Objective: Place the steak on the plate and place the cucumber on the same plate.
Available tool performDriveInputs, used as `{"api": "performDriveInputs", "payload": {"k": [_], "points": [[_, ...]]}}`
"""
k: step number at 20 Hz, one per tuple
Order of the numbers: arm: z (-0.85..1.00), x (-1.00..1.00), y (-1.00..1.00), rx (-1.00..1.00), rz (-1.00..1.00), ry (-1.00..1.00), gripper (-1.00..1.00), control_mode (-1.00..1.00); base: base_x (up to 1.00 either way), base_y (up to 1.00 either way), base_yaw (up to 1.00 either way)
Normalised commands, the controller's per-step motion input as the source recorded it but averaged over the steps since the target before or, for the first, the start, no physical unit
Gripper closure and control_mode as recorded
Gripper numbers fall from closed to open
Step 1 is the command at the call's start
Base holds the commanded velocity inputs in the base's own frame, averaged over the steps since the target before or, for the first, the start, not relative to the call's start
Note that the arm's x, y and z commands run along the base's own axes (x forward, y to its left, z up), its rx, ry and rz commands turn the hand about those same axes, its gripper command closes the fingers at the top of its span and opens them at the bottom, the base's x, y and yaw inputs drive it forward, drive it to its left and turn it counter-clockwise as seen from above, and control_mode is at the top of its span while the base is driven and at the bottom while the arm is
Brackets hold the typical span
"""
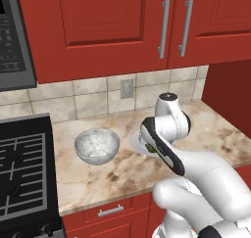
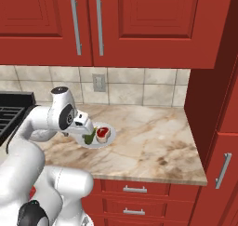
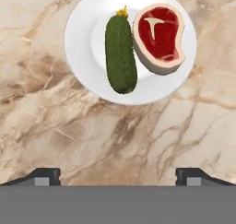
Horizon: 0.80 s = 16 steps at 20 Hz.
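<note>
The white plate (image 3: 83,29) lies on the marble counter with both foods on it. The dark green cucumber (image 3: 120,55) rests along the plate's middle, and the red steak (image 3: 159,36) with its pale rim lies beside it, touching or nearly so. My gripper (image 3: 117,176) is open and holds nothing, hovering above the counter just short of the plate. From the right base view the hand (image 2: 83,122) hangs over the plate (image 2: 106,144), next to the cucumber (image 2: 88,138) and the steak (image 2: 103,133). In the left base view my arm covers most of the plate (image 1: 134,141).
A deep grey speckled bowl (image 1: 96,145) stands left of the plate. The stove (image 1: 22,168) fills the far left. Red upper cabinets (image 1: 112,21) hang overhead, and a tall red panel (image 2: 209,109) closes off the counter's right end.
</note>
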Motion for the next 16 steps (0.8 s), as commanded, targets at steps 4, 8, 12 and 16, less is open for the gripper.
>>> {"api": "performDriveInputs", "payload": {"k": [4, 8, 12, 16], "points": [[0.18, -0.68, -0.05, -0.01, 0.00, -0.16, -1.00, -1.00, 0.00, 0.00, 0.00], [0.16, -0.59, -0.01, -0.04, 0.00, -0.10, -1.00, -1.00, 0.00, 0.00, 0.00], [0.13, -0.58, -0.01, -0.01, 0.00, -0.07, -1.00, -1.00, 0.00, 0.00, 0.00], [0.11, -0.56, -0.01, 0.00, 0.00, -0.05, -1.00, -1.00, 0.00, 0.00, 0.00]]}}
